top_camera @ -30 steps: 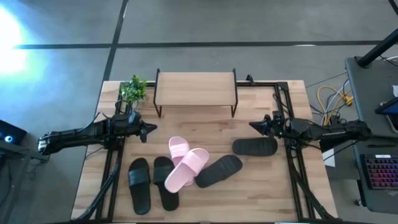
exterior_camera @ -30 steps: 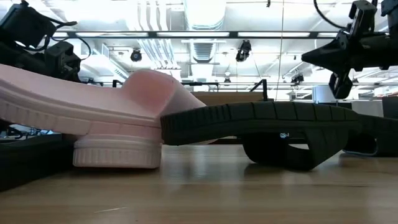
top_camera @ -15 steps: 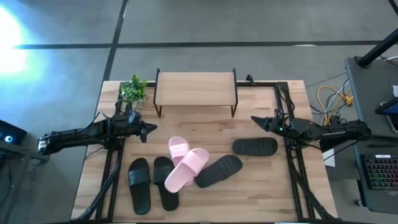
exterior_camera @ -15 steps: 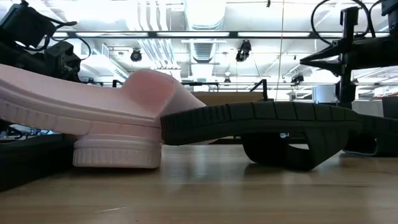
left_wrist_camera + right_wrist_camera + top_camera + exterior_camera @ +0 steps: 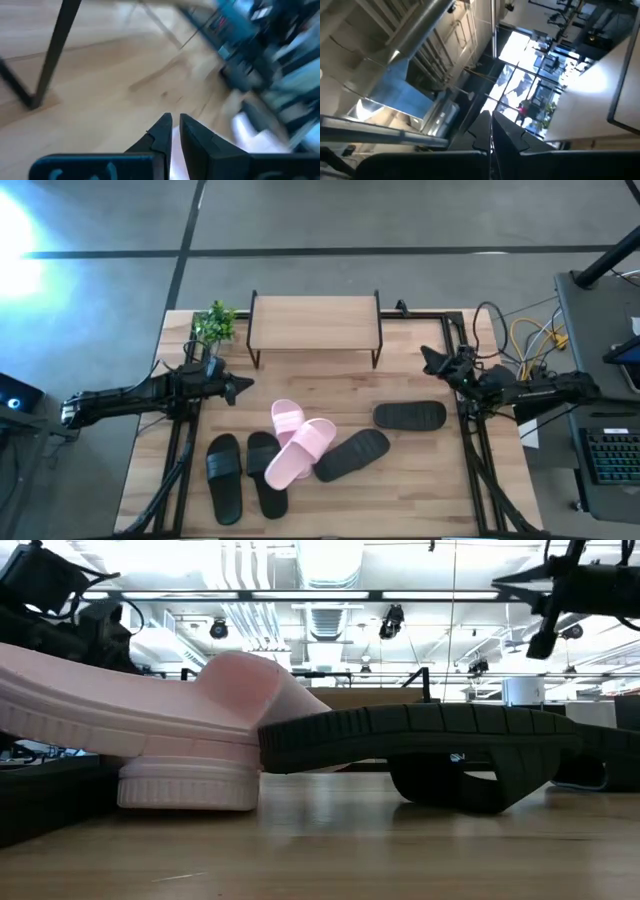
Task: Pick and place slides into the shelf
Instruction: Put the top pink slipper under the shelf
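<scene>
Nothing shelved yet, you've all six slides left on bench in front of shelf, its top bare; left pincer and right pincer, both closed w/ nothing held, flank shelf.

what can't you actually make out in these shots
- Under the shelf: high view, the top board hides whatever is beneath.
- Lower pink slide: high view, partly covered by the upper pink slide.
- Shelf in the low view: blocked by the near slides.
- Table in the right wrist view: camera points at the ceiling.
- Left wrist view: far side blurred.
</scene>
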Action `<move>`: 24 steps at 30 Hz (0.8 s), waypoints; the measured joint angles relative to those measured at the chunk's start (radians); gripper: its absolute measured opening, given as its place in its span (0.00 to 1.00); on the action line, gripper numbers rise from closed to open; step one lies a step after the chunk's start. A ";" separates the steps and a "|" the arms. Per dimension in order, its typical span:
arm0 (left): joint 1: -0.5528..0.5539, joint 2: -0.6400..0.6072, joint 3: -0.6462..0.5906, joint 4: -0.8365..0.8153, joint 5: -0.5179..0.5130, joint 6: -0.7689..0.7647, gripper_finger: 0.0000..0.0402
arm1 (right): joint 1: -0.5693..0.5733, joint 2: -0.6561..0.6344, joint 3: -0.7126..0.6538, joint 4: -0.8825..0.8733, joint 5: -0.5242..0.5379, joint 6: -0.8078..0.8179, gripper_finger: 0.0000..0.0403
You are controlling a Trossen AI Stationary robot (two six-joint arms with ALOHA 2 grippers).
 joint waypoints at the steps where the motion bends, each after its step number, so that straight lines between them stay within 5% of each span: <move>1: 0.000 0.000 0.000 0.029 0.000 -0.028 0.05 | 0.000 0.027 0.003 0.028 0.020 -0.005 0.02; 7: 0.000 -0.002 0.001 0.187 0.001 -0.051 0.05 | 0.000 0.245 0.152 0.035 0.073 -0.015 0.02; 16: 0.000 -0.001 0.002 0.376 -0.019 -0.042 0.05 | 0.000 0.643 0.478 0.015 -0.097 -0.125 0.02; 24: 0.000 -0.023 0.005 0.562 0.080 -0.046 0.05 | -0.002 0.761 0.649 -0.284 -0.262 -0.035 0.02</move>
